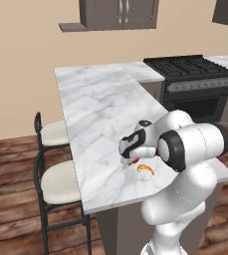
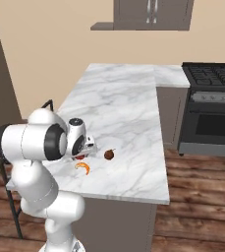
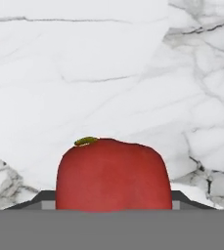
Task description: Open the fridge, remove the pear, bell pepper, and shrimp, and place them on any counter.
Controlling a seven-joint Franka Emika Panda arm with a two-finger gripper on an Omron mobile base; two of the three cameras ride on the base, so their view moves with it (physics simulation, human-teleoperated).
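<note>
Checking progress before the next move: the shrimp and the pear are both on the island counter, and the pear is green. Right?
Not quite. The pear is brownish, not green, as the right base view shows. It and the shrimp do lie on the counter.

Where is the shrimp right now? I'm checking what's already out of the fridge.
The shrimp lies on the counter near its front edge, just in front of the gripper and left of the pear in the right base view.

The bell pepper point(image 3: 113, 175) is cut off at the hand view's lower edge. From your base views, the gripper point(image 1: 132, 160) covers most of it, and its jaws cannot be made out.
</note>
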